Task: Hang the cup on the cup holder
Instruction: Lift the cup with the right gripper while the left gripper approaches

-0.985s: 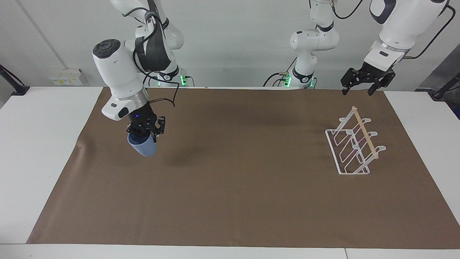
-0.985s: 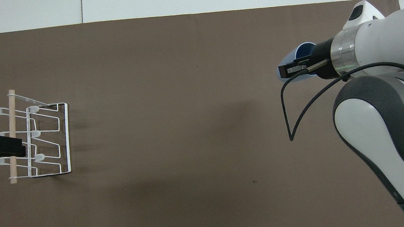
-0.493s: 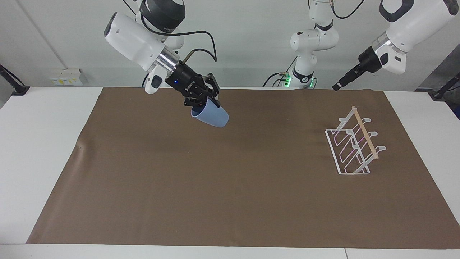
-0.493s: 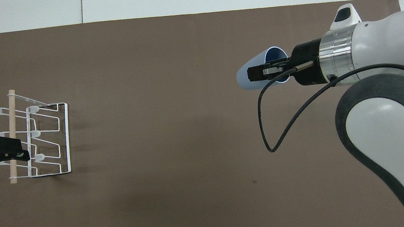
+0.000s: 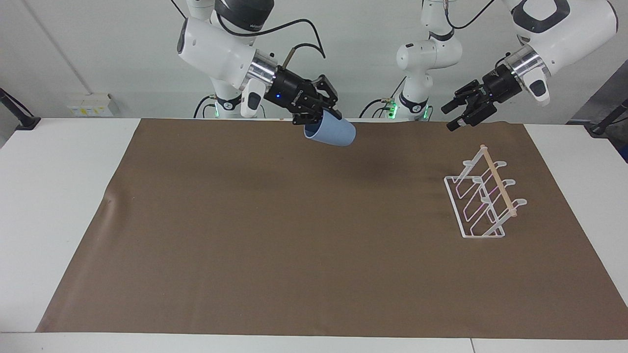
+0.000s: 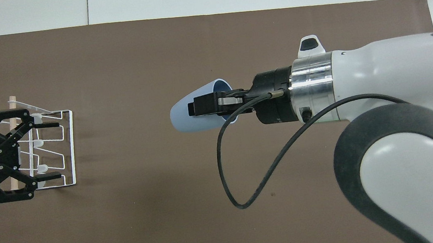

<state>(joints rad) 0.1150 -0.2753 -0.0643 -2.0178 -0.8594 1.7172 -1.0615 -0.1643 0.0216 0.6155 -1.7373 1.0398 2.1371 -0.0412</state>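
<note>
Right gripper (image 5: pixel 327 113) fingers are clamping the cup (image 5: pixel 331 132) rim, holding it tilted in mid-air. Left gripper (image 5: pixel 458 113) is hovering with fingers spread over the cup holder (image 5: pixel 483 196).

We see a light-blue cup (image 5: pixel 330 132) tilted sideways in the air, well apart from the white wire cup holder (image 5: pixel 483 194) standing upright.

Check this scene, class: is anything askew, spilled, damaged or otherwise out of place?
Nothing stands out. The cup is tilted only because the right gripper carries it in the air over the brown mat. The cup holder stands intact with no cups on it, and the left gripper hangs open nearby.
</note>
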